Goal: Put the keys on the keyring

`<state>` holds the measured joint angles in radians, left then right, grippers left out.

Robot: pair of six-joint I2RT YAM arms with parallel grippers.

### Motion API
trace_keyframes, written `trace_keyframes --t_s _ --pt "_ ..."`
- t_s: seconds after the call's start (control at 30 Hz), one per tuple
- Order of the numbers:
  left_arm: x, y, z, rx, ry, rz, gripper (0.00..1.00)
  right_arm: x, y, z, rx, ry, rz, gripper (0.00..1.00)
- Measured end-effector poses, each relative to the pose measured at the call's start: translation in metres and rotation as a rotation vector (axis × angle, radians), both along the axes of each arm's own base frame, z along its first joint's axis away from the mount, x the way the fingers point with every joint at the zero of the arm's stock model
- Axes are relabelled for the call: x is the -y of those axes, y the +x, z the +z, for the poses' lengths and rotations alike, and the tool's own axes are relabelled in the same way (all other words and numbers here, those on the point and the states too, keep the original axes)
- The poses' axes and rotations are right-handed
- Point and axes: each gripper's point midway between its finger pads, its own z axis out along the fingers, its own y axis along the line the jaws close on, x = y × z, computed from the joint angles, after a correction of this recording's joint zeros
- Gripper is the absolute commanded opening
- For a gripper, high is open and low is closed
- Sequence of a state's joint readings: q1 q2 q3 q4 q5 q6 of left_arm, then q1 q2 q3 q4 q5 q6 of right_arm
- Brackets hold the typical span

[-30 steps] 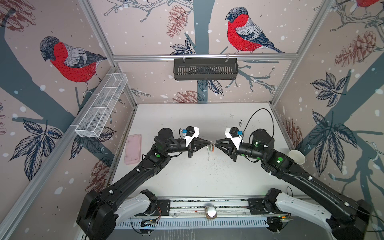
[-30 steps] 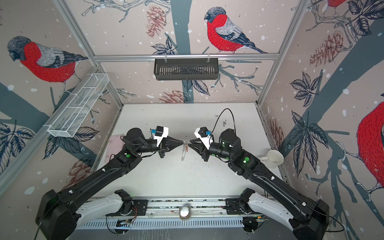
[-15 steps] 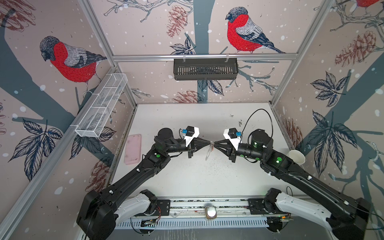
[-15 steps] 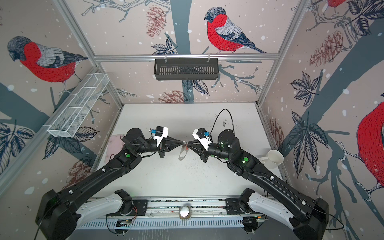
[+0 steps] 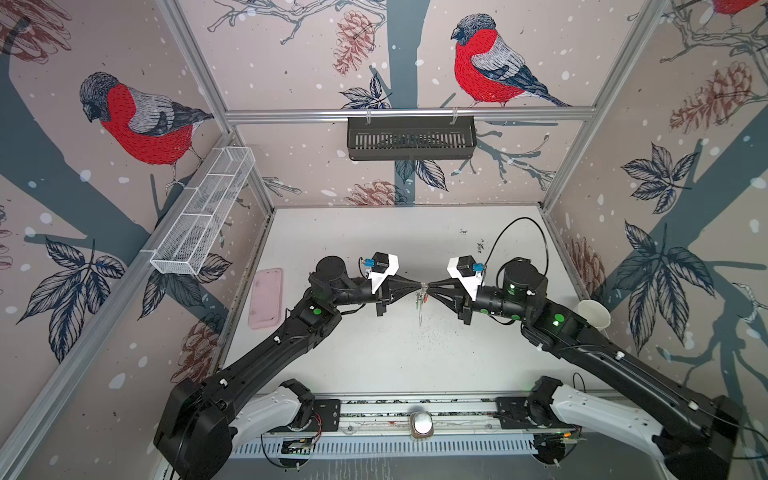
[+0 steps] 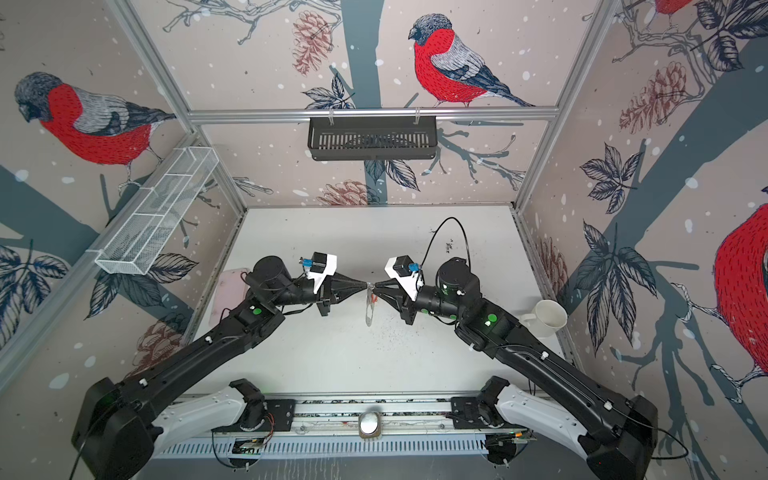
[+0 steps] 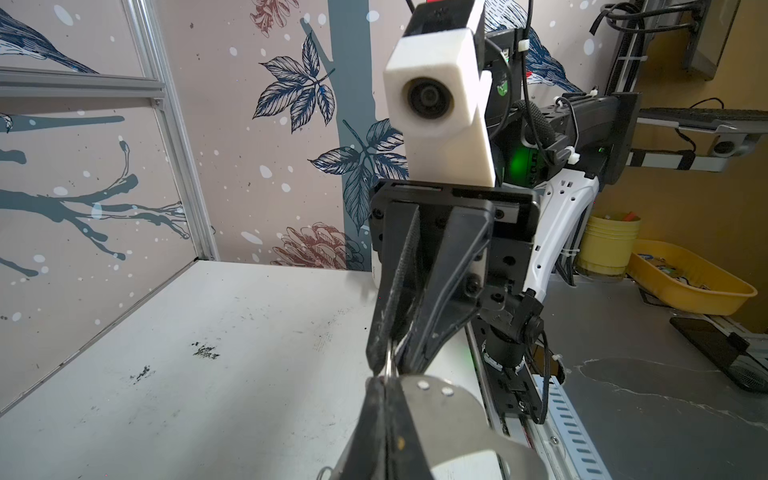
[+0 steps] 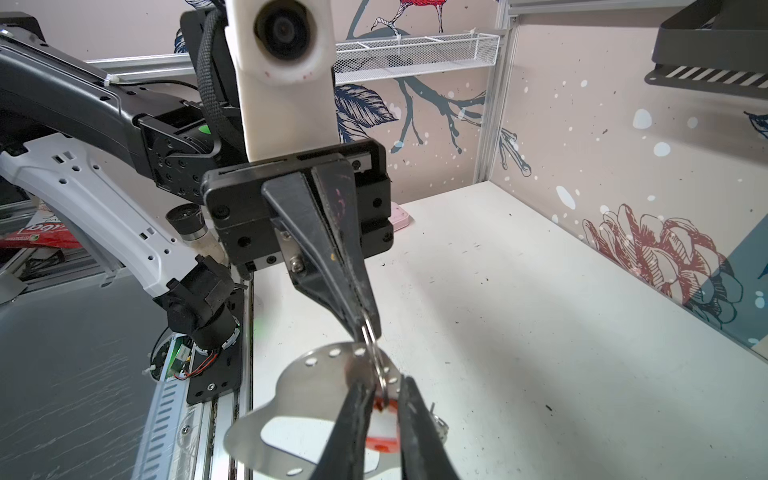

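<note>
Keyring is clamped by left gripper, plate hanging down; red-tagged key is flanked, tip to tip, by right gripper (grip cannot be told).

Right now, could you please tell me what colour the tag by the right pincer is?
The tag is red-orange, seen best in the right wrist view.

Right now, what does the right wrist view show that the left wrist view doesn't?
Only right wrist: red-orange plastic key tag, white wire-mesh wall basket, dark slatted shelf, and the left gripper head-on, shut on a small metal ring. Only left wrist: the right gripper head-on, plus a yellow bucket and yellow tray outside the cell. Both: the flat grey metal plate with its row of edge holes, held above the white tabletop.
</note>
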<state>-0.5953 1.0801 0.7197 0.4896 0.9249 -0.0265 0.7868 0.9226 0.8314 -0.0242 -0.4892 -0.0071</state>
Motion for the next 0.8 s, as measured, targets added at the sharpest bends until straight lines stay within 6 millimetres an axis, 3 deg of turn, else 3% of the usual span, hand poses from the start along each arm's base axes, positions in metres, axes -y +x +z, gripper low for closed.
trace_keyframes --t_s 0.17,0.8 --pt "0.000 -0.001 0.000 0.006 -0.006 -0.007 0.00 -0.001 -0.001 0.002 0.002 0.002 0.009 0.00" --pt "-0.003 -0.004 -0.004 -0.017 -0.006 -0.003 0.00 -0.008 -0.005 -0.011 -0.035 -0.043 0.062 0.00"
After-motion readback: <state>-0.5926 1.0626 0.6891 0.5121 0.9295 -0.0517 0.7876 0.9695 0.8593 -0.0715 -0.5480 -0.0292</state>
